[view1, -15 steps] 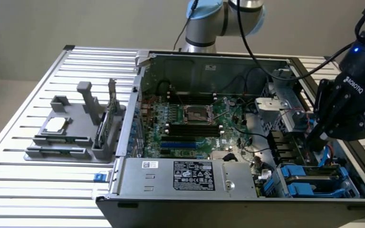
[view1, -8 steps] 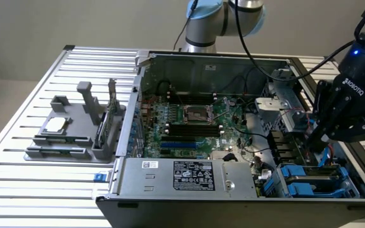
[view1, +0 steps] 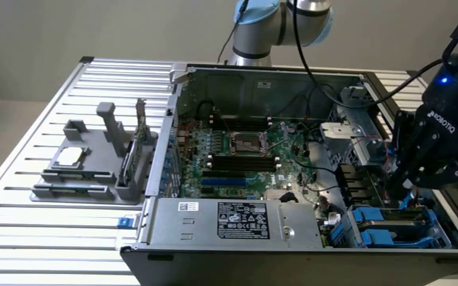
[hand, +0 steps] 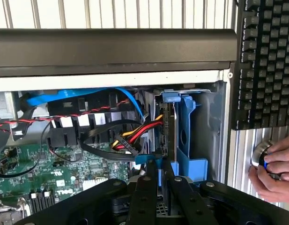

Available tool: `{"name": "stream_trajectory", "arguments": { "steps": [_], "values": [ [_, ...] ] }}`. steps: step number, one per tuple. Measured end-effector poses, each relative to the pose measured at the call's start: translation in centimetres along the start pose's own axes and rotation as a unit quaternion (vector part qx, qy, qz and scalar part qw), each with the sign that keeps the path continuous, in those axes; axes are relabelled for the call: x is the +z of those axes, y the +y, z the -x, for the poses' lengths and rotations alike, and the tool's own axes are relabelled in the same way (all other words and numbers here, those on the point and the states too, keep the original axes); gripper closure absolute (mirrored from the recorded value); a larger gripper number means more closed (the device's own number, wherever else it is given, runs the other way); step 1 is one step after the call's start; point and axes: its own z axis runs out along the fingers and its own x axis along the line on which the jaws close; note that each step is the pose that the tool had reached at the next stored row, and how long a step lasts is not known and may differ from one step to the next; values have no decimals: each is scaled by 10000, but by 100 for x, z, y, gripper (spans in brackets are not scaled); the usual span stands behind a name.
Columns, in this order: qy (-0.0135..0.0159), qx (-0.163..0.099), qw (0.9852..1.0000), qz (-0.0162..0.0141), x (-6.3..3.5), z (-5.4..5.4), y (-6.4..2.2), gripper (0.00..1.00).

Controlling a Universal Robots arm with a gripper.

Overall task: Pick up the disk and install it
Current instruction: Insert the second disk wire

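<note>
Now the gripper (hand: 159, 180), nearly closed, is pinching a cable's blue connector beside the disk (hand: 168, 136) in its blue carrier (hand: 188, 136) at the lower right of the exterior view; cables (hand: 128, 133) crowding beside it risk snagging or jamming insertion.

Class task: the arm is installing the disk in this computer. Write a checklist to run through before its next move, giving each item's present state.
1. Fingers closed on the disk: no, gripping a cable connector beside it.
2. Disk upright, in line with the blue bay: ok.
3. Disk fully seated: cannot tell.
4. Red, yellow and black cables clear of the disk: cannot tell, they lie close beside it.
5. Person's hand outside the case: ok, on a knob beside the keyboard.
</note>
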Motion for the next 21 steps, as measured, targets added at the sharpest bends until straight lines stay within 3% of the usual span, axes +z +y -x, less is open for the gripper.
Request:
{"name": "stream_trajectory", "arguments": {
  "steps": [5,10,15,21],
  "values": [
    [33,-69,9999,78,52,42,3,84],
    [92,-101,9998,144,114,106,0,84],
    [159,-107,9996,188,177,97,-4,84],
    [187,-111,9996,202,192,96,-2,84]
  ]
}}
